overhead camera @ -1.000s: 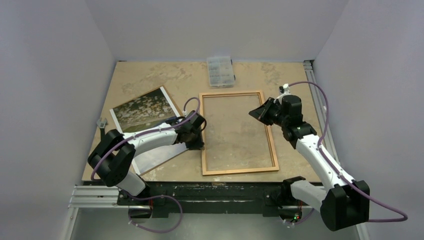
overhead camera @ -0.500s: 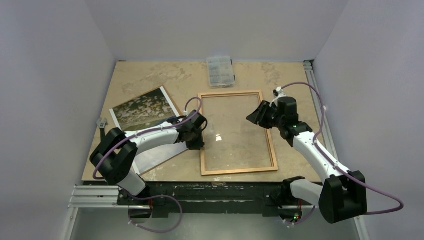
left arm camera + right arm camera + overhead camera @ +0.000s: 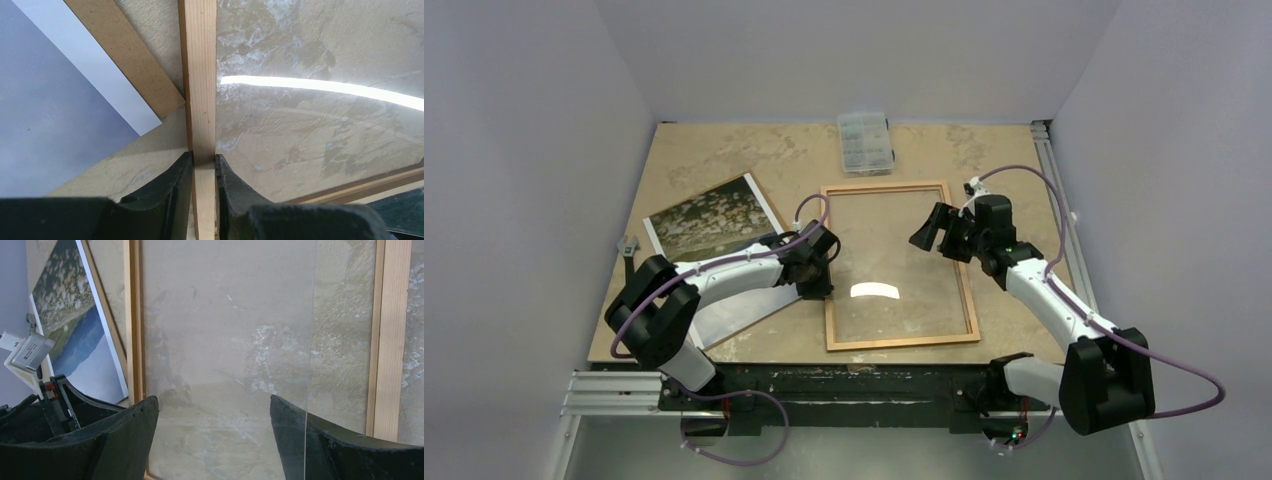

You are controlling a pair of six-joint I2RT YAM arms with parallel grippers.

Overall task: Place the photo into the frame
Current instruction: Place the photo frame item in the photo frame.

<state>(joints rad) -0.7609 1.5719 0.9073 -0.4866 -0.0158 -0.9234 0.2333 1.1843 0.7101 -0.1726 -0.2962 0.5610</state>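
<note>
The frame (image 3: 886, 186), thin orange-brown wood with a clear pane, lies flat at the table's middle. My left gripper (image 3: 817, 290) is shut on its left rail; in the left wrist view both fingers (image 3: 181, 172) press the sides of the pale rail (image 3: 200, 75). The photo (image 3: 709, 220) lies face up to the left of the frame, partly under my left arm. Its pale lower part (image 3: 45, 100) shows beside the rail. My right gripper (image 3: 927, 232) hangs open at the pane's right half, its fingers (image 3: 135, 420) wide apart with the raised pane between them. A thin pane edge (image 3: 311, 340) runs past the right finger.
A brown backing board (image 3: 125, 55) lies under the photo, its corner touching the frame's left rail. A small clear compartment box (image 3: 865, 142) stands at the back, behind the frame. A metal rail (image 3: 1049, 160) runs along the table's right edge.
My right gripper has gone from shut to open and come down over the frame. A bright glare has spread on the pane. My left gripper has stayed on the rail.
</note>
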